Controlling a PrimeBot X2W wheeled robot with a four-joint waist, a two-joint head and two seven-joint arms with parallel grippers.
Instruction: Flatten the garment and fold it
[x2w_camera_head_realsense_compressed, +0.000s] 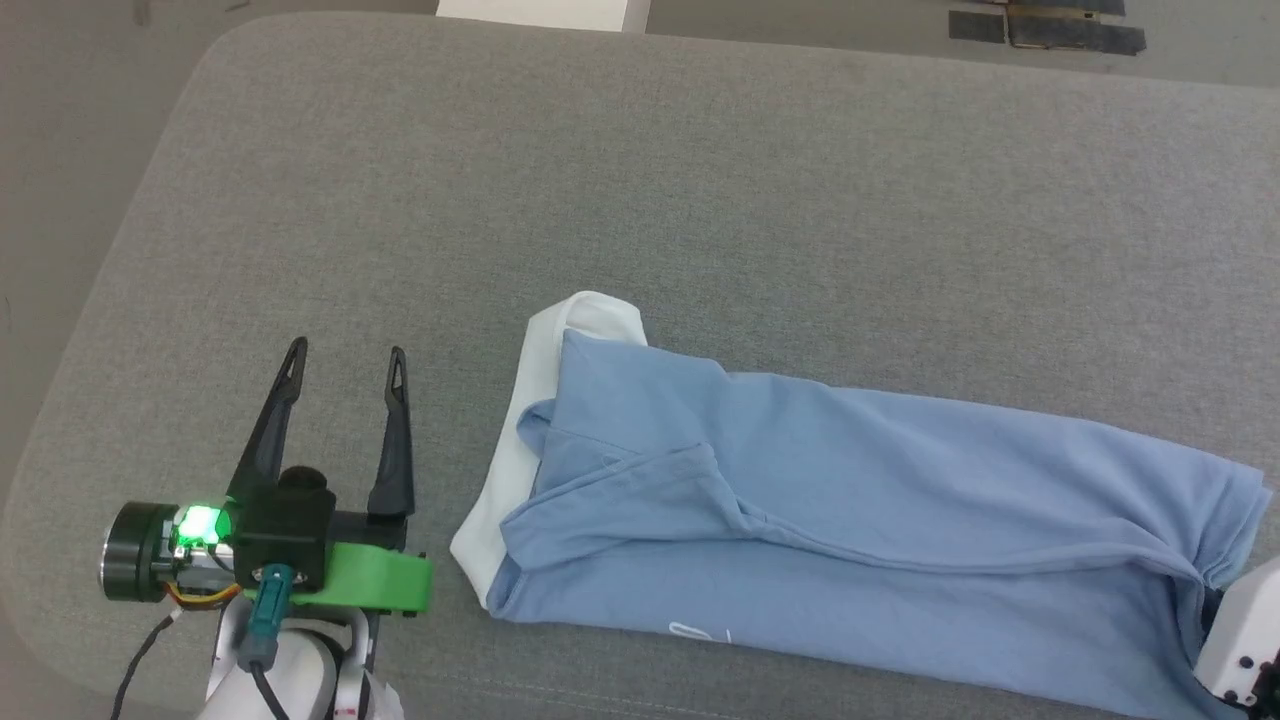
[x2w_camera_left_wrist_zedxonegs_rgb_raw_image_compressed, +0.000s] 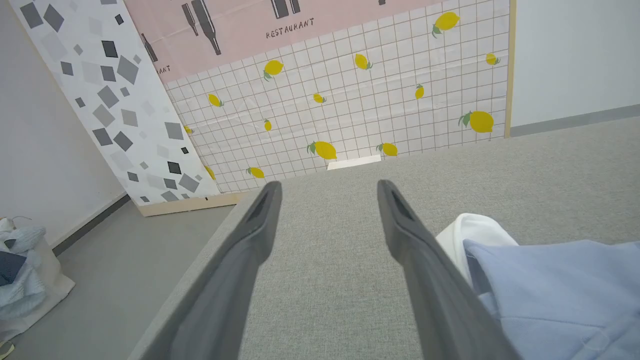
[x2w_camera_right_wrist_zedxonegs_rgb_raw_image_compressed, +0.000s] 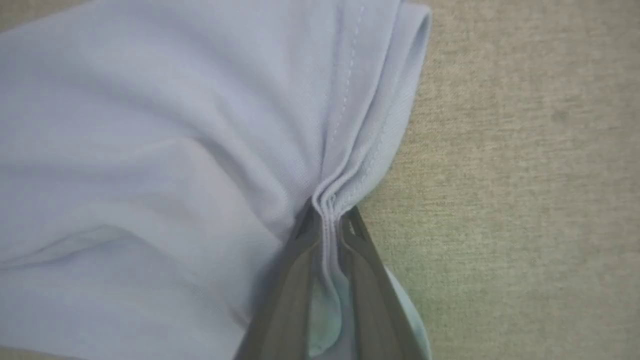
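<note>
1. Spread on the gray table (x2w_camera_head_realsense_compressed: 600, 180) as a long folded strip: the garment (x2w_camera_head_realsense_compressed: 850, 500), with its white collar end toward the robot's left and its stitched edge toward the right.
2. Clenched on that stitched edge: the right gripper (x2w_camera_right_wrist_zedxonegs_rgb_raw_image_compressed: 327, 215), with several bunched blue layers pinched between its two nearly closed fingers and cloth fanning out beyond the tips.
3. Released and spread wide: the left gripper (x2w_camera_head_realsense_compressed: 347, 350), with bare table between its fingers.
4. Near the left gripper's right-hand finger but apart from it and outside the jaws: the collar end of the shirt.
</note>
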